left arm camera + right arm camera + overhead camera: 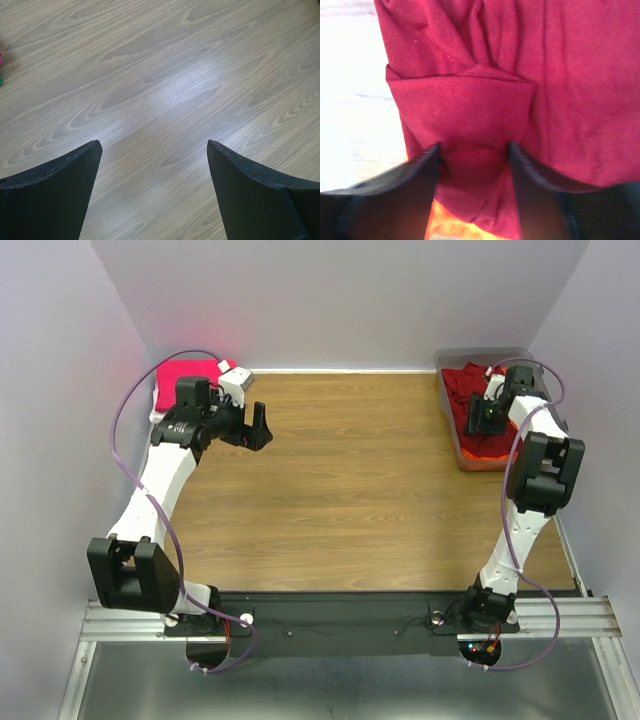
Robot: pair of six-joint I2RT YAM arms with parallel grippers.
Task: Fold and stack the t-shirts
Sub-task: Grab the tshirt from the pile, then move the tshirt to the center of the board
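Overhead, the tub [480, 352] sits at the table's [350, 490] far right corner. It holds the red shirt [465, 385], heaped at the far end, and an orange shirt [485, 452] showing at the near end. The right pincer [484, 420] is down inside the tub, on the red cloth. A folded pink shirt [183, 380] lies in the far left corner, outside any container. The left pincer [258, 428] hangs over bare wood near it, well apart from the tub. The right arm is therefore plainly the nearer one to the red shirt.

From the left wrist, the left pincer [153, 142] stands as wide as it goes, with nothing between its fingers and only table [175, 75] below.

From the right wrist, the right pincer [474, 146] stands partway in, one finger on each side of a raised ridge of the red shirt [520, 75]. The ridge runs straight away from the wrist, so the jaws cross its long axis squarely. Cloth touches both inner faces, but I cannot tell whether it is truly clamped. The orange shirt [447, 227] peeks out beneath, close under the fingertips. The coming lift probably depends on catching the red fold alone, then carrying it up and left over the tub wall to the open wood.
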